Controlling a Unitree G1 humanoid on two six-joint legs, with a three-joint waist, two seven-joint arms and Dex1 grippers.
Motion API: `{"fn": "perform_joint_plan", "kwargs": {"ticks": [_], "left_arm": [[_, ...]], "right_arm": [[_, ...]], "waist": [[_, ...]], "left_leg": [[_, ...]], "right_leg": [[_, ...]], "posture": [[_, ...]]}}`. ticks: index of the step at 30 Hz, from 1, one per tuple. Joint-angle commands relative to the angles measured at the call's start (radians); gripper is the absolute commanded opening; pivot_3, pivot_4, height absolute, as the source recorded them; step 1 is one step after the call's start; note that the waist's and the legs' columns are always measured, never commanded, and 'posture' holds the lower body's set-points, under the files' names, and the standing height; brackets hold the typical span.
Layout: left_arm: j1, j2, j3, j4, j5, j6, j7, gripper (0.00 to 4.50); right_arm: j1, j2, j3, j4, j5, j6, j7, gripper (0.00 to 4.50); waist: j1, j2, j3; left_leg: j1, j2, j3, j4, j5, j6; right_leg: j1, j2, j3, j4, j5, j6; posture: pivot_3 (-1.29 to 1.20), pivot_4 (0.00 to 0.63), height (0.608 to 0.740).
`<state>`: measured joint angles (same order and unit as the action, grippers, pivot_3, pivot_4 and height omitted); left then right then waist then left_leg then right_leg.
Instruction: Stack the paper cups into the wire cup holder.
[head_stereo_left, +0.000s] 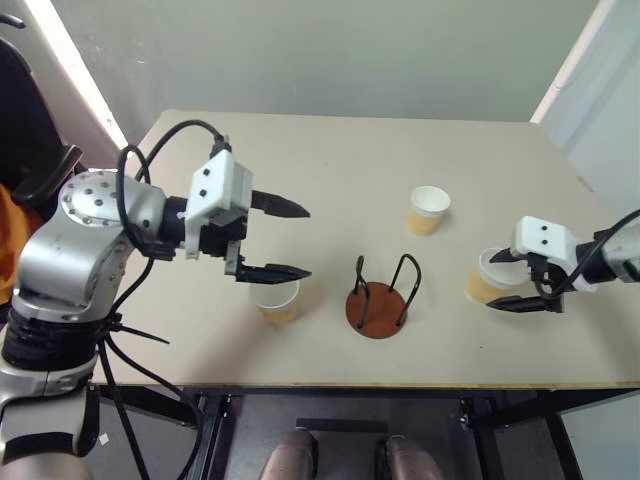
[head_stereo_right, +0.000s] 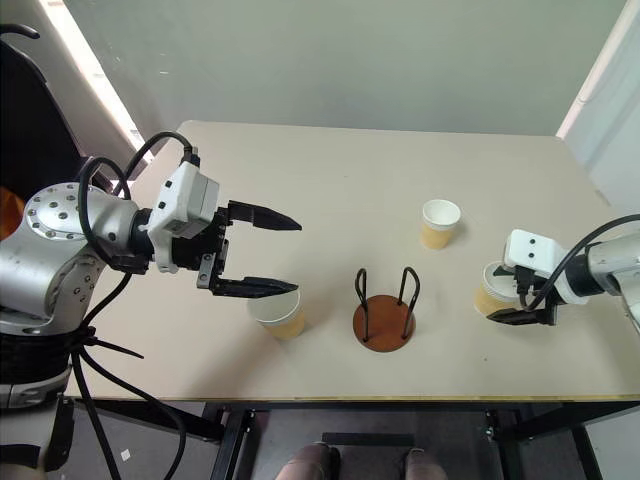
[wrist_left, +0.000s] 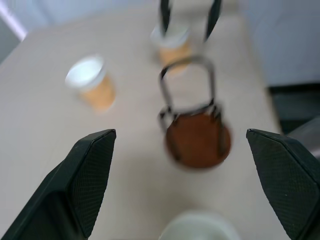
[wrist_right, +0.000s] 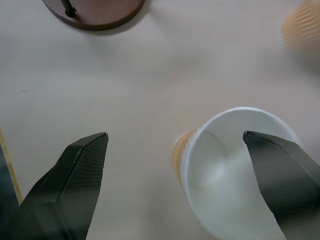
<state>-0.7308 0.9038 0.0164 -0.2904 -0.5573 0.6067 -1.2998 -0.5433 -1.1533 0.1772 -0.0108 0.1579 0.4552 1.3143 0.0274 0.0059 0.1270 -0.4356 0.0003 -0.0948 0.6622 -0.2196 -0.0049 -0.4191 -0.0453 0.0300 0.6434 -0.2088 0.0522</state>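
1. We see the wire cup holder (head_stereo_left: 382, 297) standing empty near the table's (head_stereo_left: 330, 170) front edge.
2. One paper cup (head_stereo_left: 279, 301) stands left of the holder, under our left gripper (head_stereo_left: 278, 240), whose fingers are spread wide and hold nothing.
3. A second cup (head_stereo_left: 428, 210) stands beyond the holder.
4. A third cup (head_stereo_left: 487, 277) stands right of the holder, between our right gripper's (head_stereo_left: 516, 282) spread fingers.

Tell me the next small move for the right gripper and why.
Probably close the right gripper on the tan paper cup nearest it. Its jaws stand open with that upright cup between them, one finger at the white rim. The wire cup holder with the reddish-brown base stands empty, so that cup can go in first.
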Motion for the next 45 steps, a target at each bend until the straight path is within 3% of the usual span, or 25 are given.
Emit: {"fn": "perform_joint_plan", "kwargs": {"ticks": [1, 10, 11, 14, 17, 22, 24, 31, 45], "left_arm": [[-0.030, 0.008, 0.026, -0.047, -0.039, 0.030, 0.025, 4.50], [-0.026, 0.032, 0.038, -0.035, -0.053, 0.030, 0.038, 4.50], [-0.023, 0.034, 0.040, -0.030, -0.049, 0.025, 0.039, 4.50], [-0.017, 0.042, 0.046, -0.010, -0.039, 0.006, 0.037, 4.50], [-0.017, 0.051, 0.055, 0.012, -0.035, -0.014, 0.030, 4.50], [-0.016, 0.050, 0.048, 0.027, -0.028, -0.040, 0.028, 4.50], [-0.016, 0.044, 0.045, 0.025, -0.033, -0.045, 0.027, 4.50], [0.003, 0.061, 0.052, 0.015, -0.036, -0.050, 0.017, 4.50], [0.069, 0.087, 0.085, -0.057, -0.053, -0.016, 0.061, 4.50]], "right_arm": [[-0.020, 0.020, 0.016, 0.029, -0.056, -0.037, -0.018, 3.55], [-0.046, 0.018, -0.003, 0.008, -0.064, -0.058, 0.035, 0.18], [-0.051, 0.008, -0.005, 0.001, -0.064, -0.062, 0.048, 0.04], [-0.093, -0.028, -0.022, -0.023, -0.048, -0.084, 0.112, 0.04], [-0.276, -0.025, -0.052, -0.034, 0.032, -0.084, 0.220, 0.04], [-0.626, 0.097, -0.021, 0.010, 0.226, -0.004, 0.300, 0.04], [-0.689, 0.142, 0.033, 0.004, 0.273, 0.009, 0.300, 0.04], [-0.686, 0.184, 0.233, -0.049, 0.305, -0.096, 0.300, 0.04], [-0.655, 0.191, 0.382, -0.048, 0.223, -0.277, 0.300, 0.04]], "waist": [[0.000, 0.000, 0.000], [-0.001, 0.001, 0.000], [-0.001, 0.001, 0.000], [-0.002, 0.001, 0.001], [-0.007, 0.003, 0.002], [-0.020, 0.004, 0.002], [-0.021, 0.002, 0.001], [-0.015, 0.002, 0.001], [-0.018, 0.002, 0.001]], "left_leg": [[0.000, 0.000, 0.000, 0.000, 0.000, 0.000], [0.001, 0.001, 0.000, 0.000, 0.000, 0.000], [0.000, 0.001, 0.000, 0.000, 0.000, -0.001], [0.000, 0.001, 0.000, 0.000, -0.001, -0.001], [0.000, 0.001, 0.000, -0.001, -0.001, -0.002], [0.001, 0.002, 0.000, -0.005, 0.001, -0.003], [0.002, 0.002, 0.000, -0.008, 0.002, -0.004], [0.000, 0.002, -0.004, -0.012, 0.005, -0.008], [0.000, 0.004, -0.004, -0.015, 0.005, -0.009]], "right_leg": [[0.000, 0.000, 0.000, 0.000, 0.000, 0.000], [0.000, 0.000, -0.001, 0.001, -0.002, -0.005], [0.000, 0.000, -0.001, 0.001, -0.003, -0.007], [0.000, 0.000, -0.001, 0.001, -0.003, -0.007], [-0.001, 0.000, -0.001, 0.001, -0.004, -0.008], [-0.004, 0.002, 0.000, 0.002, -0.006, -0.012], [-0.005, 0.003, -0.001, 0.002, -0.008, -0.015], [-0.007, 0.002, -0.003, 0.001, -0.010, -0.018], [-0.008, 0.002, -0.003, 0.003, -0.010, -0.018]], "posture": [[0.00, 0.150, 0.740], [0.00, 0.150, 0.740], [0.00, 0.150, 0.740], [0.00, 0.150, 0.740], [0.00, 0.150, 0.740], [0.00, 0.150, 0.740], [0.00, 0.150, 0.740], [0.00, 0.150, 0.740], [0.00, 0.150, 0.740]]}}
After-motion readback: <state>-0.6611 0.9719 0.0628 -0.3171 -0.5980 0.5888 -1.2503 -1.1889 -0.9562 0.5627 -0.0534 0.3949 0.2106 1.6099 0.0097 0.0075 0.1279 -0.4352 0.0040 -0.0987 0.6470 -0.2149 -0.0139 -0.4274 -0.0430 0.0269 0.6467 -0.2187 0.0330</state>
